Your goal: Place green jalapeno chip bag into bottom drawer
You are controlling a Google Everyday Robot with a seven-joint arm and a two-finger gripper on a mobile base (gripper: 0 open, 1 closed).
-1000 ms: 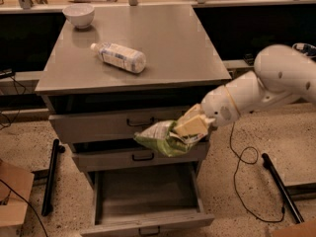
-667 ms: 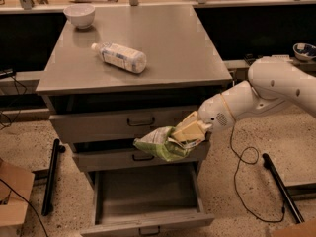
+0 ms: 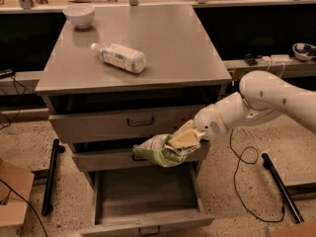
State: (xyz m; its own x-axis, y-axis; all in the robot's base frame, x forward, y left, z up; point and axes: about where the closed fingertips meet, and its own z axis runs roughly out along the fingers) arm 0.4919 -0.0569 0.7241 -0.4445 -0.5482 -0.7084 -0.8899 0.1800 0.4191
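Observation:
My gripper (image 3: 181,141) is shut on the green jalapeno chip bag (image 3: 157,152), a crinkly green bag with pale patches. It holds the bag in front of the middle drawer, above the open bottom drawer (image 3: 146,218). The bottom drawer is pulled out, a deep grey box with a small dark handle on its front. My white arm (image 3: 266,100) reaches in from the right.
A grey cabinet top (image 3: 138,46) carries a clear white-labelled bottle (image 3: 119,57) lying on its side and a white bowl (image 3: 79,15) at the back left. A cardboard box (image 3: 12,194) stands at the lower left. Black bars and a cable lie on the floor either side.
My arm and gripper have moved down and slightly left with the bag, bringing it lower in front of the middle drawer.

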